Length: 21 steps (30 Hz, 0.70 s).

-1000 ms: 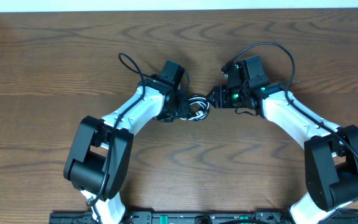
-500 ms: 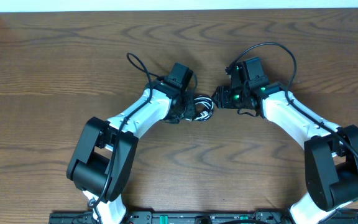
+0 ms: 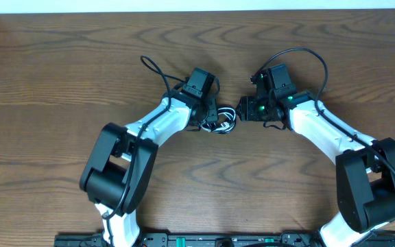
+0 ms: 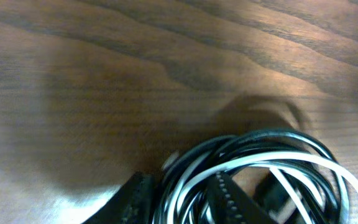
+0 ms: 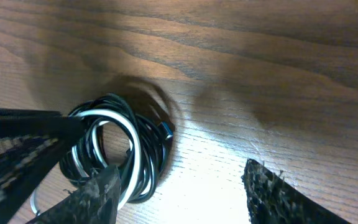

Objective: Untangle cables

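Two claws flanked the cables (image 3: 219, 121), a black-and-white knot lying on the counter (image 3: 60, 68): the left claw (image 4: 180, 185) sat partly open around some strands, while the right claw (image 5: 179, 174), spread just beside the knot, would best close on one outer loop and draw it slowly outward.

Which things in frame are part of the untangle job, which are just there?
Job: cable bundle, black and white strands; left gripper, partly open around some strands; right gripper, open beside it.
Just there: arms' own thick black wires; wooden table.
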Tool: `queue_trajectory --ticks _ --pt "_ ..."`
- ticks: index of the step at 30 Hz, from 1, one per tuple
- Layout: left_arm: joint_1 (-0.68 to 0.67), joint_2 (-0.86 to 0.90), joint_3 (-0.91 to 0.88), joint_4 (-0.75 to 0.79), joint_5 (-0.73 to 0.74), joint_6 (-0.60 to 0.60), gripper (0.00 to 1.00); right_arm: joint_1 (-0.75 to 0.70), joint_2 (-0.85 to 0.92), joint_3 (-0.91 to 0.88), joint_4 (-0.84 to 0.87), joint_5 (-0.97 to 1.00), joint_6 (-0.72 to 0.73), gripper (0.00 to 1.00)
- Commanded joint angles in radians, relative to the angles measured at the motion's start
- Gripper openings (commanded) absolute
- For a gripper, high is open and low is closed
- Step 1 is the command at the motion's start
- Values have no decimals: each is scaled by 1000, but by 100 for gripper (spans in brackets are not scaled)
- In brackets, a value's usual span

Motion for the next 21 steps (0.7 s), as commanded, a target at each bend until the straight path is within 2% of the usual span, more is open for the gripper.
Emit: queue_trajectory --ticks 1,2,4,5,6,7,11,15,19,21 --pt "4 59 -13 8 -15 -7 19 7 -12 9 -6 9 -12 60" --pt "4 59 -13 8 -11 -6 8 7 -12 9 -9 9 -12 59" --pt "3 56 -12 17 10 7 8 7 -12 9 -19 9 -12 55" --pt "4 55 -12 27 40 38 8 6 -12 8 -28 9 -12 47" --pt "4 54 -12 43 89 82 8 6 -12 9 -38 9 -13 43" --pt "4 54 -12 74 214 183 8 6 -12 9 -58 9 -18 42" --pt "4 54 -12 90 450 381 11 6 -12 9 -86 9 -94 37" --pt "5 53 -11 74 502 445 10 6 -12 8 -114 9 -118 37" --pt "29 51 10 70 599 446 11 6 -12 9 -139 9 -176 40" --pt "52 51 27 69 657 433 17 6 -12 9 -150 9 -216 50"
